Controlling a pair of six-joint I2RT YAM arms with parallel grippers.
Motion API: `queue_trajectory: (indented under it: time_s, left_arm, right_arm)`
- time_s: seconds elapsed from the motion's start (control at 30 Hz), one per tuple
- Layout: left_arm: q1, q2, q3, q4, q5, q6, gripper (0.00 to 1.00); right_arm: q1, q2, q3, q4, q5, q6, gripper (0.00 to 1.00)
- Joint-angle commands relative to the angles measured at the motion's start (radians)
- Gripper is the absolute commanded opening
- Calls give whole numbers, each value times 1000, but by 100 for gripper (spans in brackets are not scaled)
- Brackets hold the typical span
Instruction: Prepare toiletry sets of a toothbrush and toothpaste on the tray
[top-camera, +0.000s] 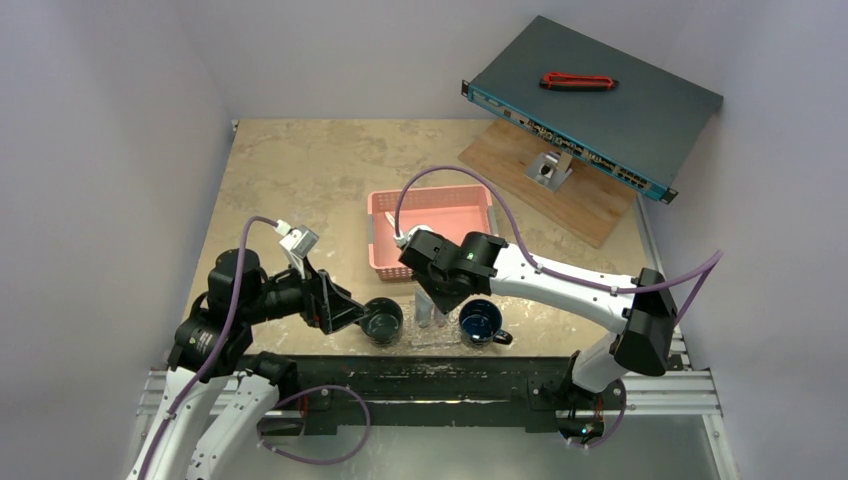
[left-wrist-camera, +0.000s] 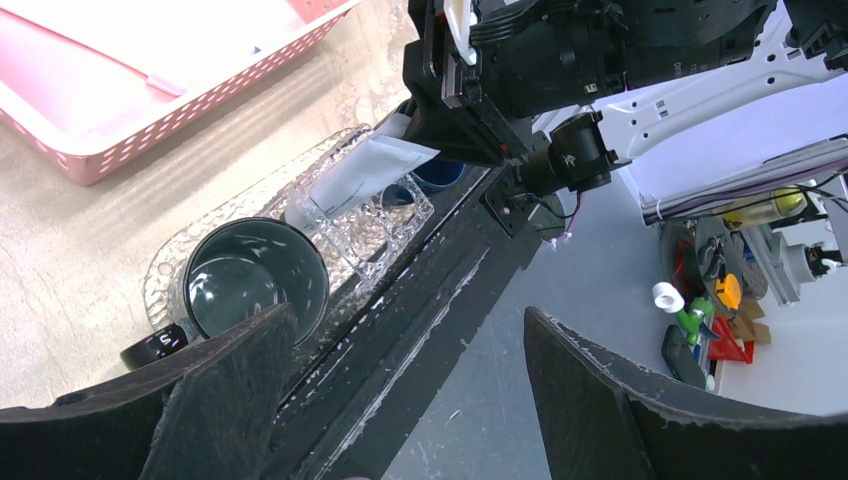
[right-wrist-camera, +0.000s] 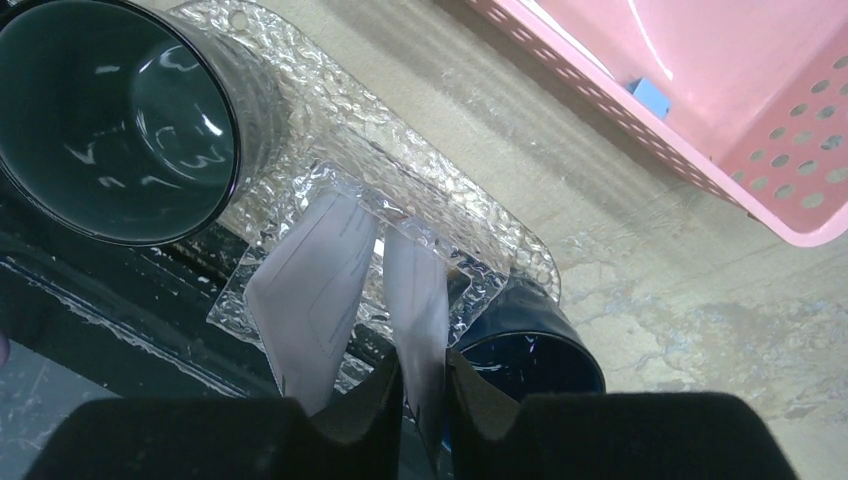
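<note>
My right gripper (right-wrist-camera: 425, 385) is opening to release a white toothpaste tube (right-wrist-camera: 418, 290) that stands upright, lower end in a clear compartment holder (right-wrist-camera: 400, 200) on the transparent tray (right-wrist-camera: 270, 60). A second tube (right-wrist-camera: 315, 290) leans in the holder beside it. A dark green mug (right-wrist-camera: 115, 120) and a dark blue mug (right-wrist-camera: 530, 350) stand on the tray on either side. My left gripper (left-wrist-camera: 410, 350) is open and empty, just left of the green mug (left-wrist-camera: 255, 280). A slim white toothbrush (top-camera: 385, 228) lies in the pink basket (top-camera: 430, 265).
The pink basket (right-wrist-camera: 700, 120) sits right behind the tray. A dark grey network switch (top-camera: 590, 95) with a red-black tool (top-camera: 578, 81) rests on a wooden board (top-camera: 560, 185) at the back right. A black rail (top-camera: 420, 375) runs along the near edge.
</note>
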Motion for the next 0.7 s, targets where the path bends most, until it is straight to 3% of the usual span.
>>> queue_trajectory:
  time_s: [0.0,0.67]
  left_arm:
    - [-3,4,-2,25,12,13,83]
    - [-3,3,-3,19,1,16,83]
  right_arm:
    - [8,-2,18,19,31,11,24]
    - [4,-61,183,-20,221,33,39]
